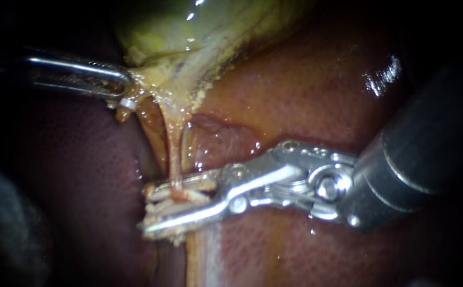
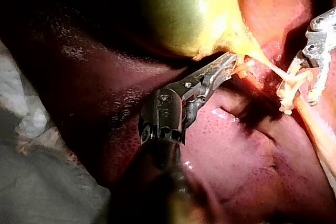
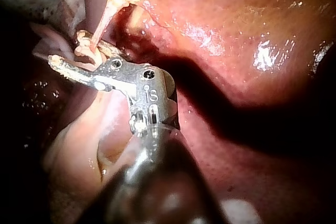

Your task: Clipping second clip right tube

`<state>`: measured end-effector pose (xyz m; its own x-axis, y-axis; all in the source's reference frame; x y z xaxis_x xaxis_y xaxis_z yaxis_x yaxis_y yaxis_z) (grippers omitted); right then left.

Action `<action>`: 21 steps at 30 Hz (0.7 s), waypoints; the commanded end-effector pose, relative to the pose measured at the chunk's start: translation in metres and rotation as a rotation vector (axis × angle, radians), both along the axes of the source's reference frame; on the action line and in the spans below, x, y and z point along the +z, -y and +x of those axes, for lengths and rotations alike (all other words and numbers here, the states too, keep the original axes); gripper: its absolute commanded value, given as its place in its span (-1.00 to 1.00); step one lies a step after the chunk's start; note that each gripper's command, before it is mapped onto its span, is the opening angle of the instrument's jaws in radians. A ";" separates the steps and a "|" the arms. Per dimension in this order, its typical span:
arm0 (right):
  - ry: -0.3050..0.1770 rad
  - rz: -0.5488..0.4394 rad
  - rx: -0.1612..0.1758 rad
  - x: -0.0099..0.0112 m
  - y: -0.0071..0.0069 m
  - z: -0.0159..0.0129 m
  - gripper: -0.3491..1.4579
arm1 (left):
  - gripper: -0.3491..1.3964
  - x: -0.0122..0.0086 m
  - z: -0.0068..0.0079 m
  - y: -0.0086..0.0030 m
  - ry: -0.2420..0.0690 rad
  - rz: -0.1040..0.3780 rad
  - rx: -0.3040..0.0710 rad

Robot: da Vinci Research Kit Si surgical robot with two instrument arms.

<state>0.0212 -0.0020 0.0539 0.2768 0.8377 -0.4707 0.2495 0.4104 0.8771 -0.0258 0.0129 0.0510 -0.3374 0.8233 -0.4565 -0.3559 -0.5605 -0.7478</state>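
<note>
A thin pale tube [image 1: 174,154] hangs from the yellow-green gallbladder [image 1: 189,26] down across the liver [image 1: 306,85]. My right instrument [image 1: 176,204] reaches in from the right. Its jaws stand open astride the tube's lower end, one on each side, with pale bits of tissue between them. My left instrument [image 1: 122,87] is shut on the yellowish tissue at the gallbladder's neck and holds it up to the left. The left wrist view shows that grip [image 2: 228,64], with the right instrument's jaws [image 2: 299,85] beyond it. In the right wrist view the tube [image 3: 105,22] runs down into the jaws [image 3: 79,59].
Dark red liver lies left of the tube [image 1: 83,175]. A pale band of tissue [image 1: 205,255] runs on below the right jaws. A small white piece [image 1: 128,104] sits just under the left jaws' tip. White cloth [image 2: 21,108] lies beside the liver, behind the left instrument.
</note>
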 end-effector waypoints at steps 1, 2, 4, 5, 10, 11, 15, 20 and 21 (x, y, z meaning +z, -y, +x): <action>0.004 0.005 0.000 -0.0001 0.0000 0.0001 -0.19 | -1.00 0.0000 0.0000 0.0000 0.000 0.000 0.000; 0.005 0.005 0.001 -0.0001 -0.0001 0.0001 -0.20 | -1.00 0.0000 0.0000 0.0000 0.000 0.000 0.000; 0.012 0.016 0.007 0.0001 -0.0002 0.0001 -0.25 | -1.00 0.0000 0.0000 0.0000 0.000 0.000 0.000; 0.015 0.022 0.016 0.0003 -0.0003 0.0000 -0.30 | -1.00 0.0000 0.0000 0.0000 0.000 0.000 0.000; 0.035 0.041 0.025 0.0007 -0.0008 -0.0005 -0.63 | -1.00 0.0001 0.0000 0.0000 0.000 0.000 0.000; 0.041 0.058 0.024 0.0007 -0.0009 -0.0006 -0.69 | -1.00 0.0001 0.0000 0.0000 0.000 0.000 0.000; 0.065 0.112 0.017 0.0006 -0.0010 -0.0008 -0.96 | -1.00 0.0001 0.0000 0.0000 0.000 -0.001 0.000; 0.085 0.162 0.010 0.0006 -0.0009 -0.0009 -1.00 | -1.00 0.0001 0.0000 0.0000 0.000 -0.001 0.000; 0.092 0.165 0.007 0.0005 -0.0009 -0.0010 -1.00 | -1.00 0.0001 0.0000 0.0000 0.000 -0.001 0.000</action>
<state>0.0202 -0.0012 0.0543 0.3087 0.9045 -0.2944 0.1600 0.2557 0.9534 -0.0258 0.0129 0.0512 -0.3374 0.8232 -0.4567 -0.3564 -0.5607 -0.7474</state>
